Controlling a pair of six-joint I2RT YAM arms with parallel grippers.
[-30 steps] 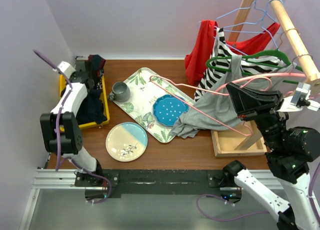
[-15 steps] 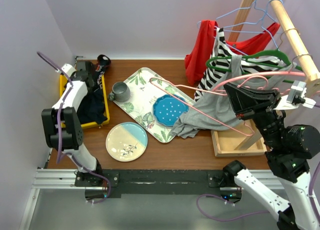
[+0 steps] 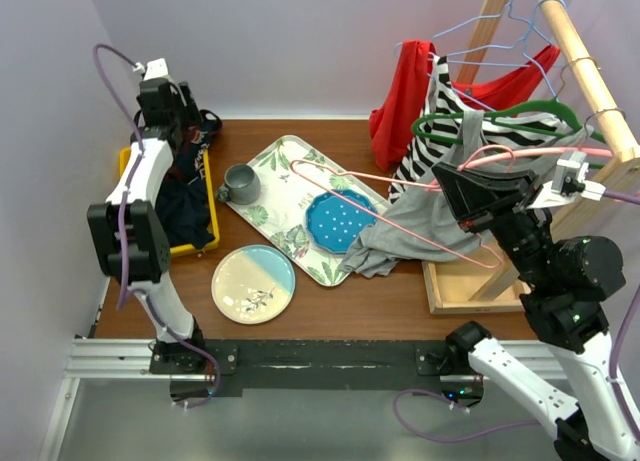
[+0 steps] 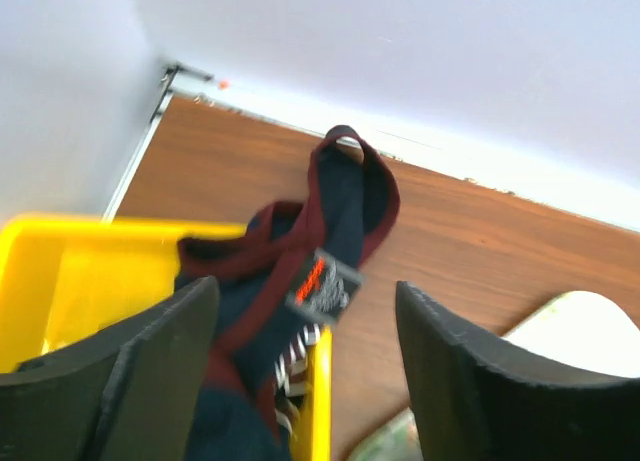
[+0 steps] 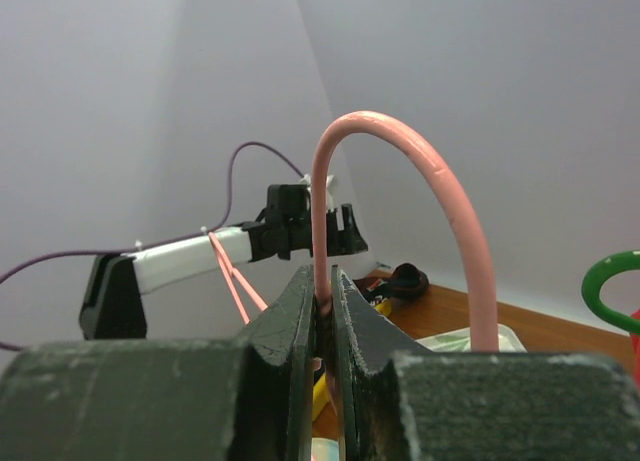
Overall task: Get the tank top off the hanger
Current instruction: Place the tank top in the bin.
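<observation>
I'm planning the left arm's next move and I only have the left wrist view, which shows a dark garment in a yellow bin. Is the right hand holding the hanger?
Observer: Yes. The right hand is shut on the hook of the pink hanger.
Operator: Is the tank top on it?
Observer: The grey tank top is off that hanger, with its low end down on the table at the corner of the floral tray.
Operator: Anything crowding it?
Observer: A striped garment on a green hanger hangs just behind it from the wooden rail.
</observation>
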